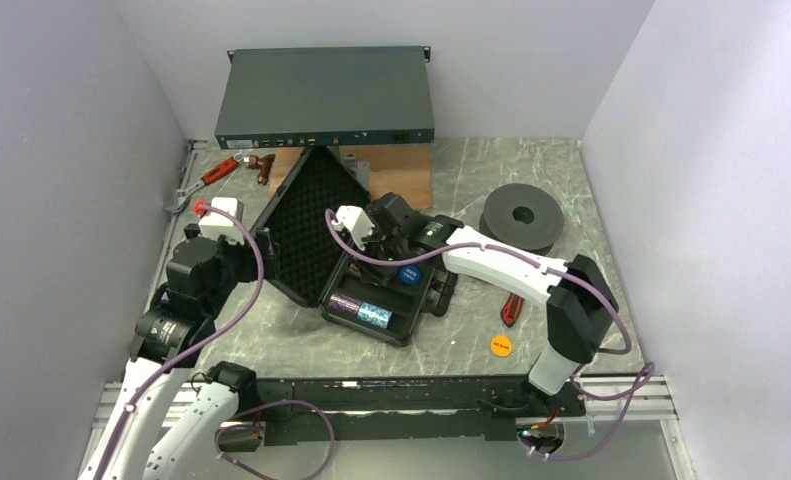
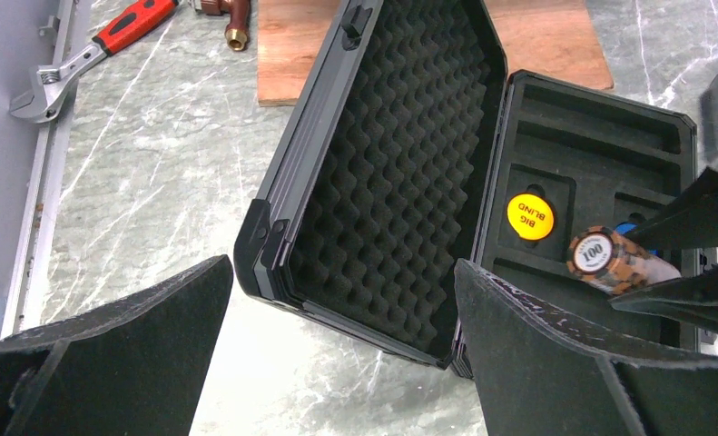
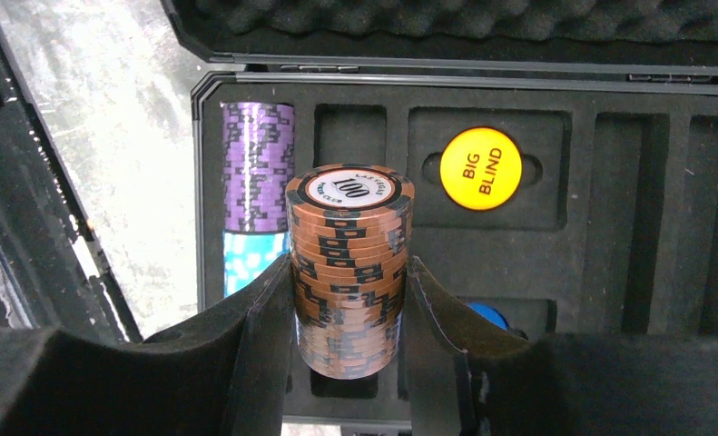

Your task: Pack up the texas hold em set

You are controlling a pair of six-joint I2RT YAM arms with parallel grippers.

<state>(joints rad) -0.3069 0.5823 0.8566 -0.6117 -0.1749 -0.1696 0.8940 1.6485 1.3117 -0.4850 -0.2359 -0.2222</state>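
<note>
The black case (image 1: 316, 215) lies open mid-table, its foam lid (image 2: 400, 163) raised to the left. My right gripper (image 3: 349, 300) is shut on the brown chip roll (image 3: 349, 263) and holds it over the case's tray (image 3: 627, 227); the roll also shows in the left wrist view (image 2: 604, 257). The purple roll (image 3: 258, 163) and teal roll (image 3: 246, 259) lie in the tray's front slot. The yellow disc (image 3: 480, 168) sits in a recess, the blue disc (image 3: 487, 314) below it. An orange disc (image 1: 501, 346) lies on the table. My left gripper (image 2: 337, 363) is open, left of the case.
A big grey rack unit (image 1: 326, 97) stands at the back behind a wooden board (image 1: 396, 170). A red-handled wrench (image 1: 206, 178) lies back left. A black round weight (image 1: 520, 214) sits right of the case, a red-black tool (image 1: 512, 308) near the right arm.
</note>
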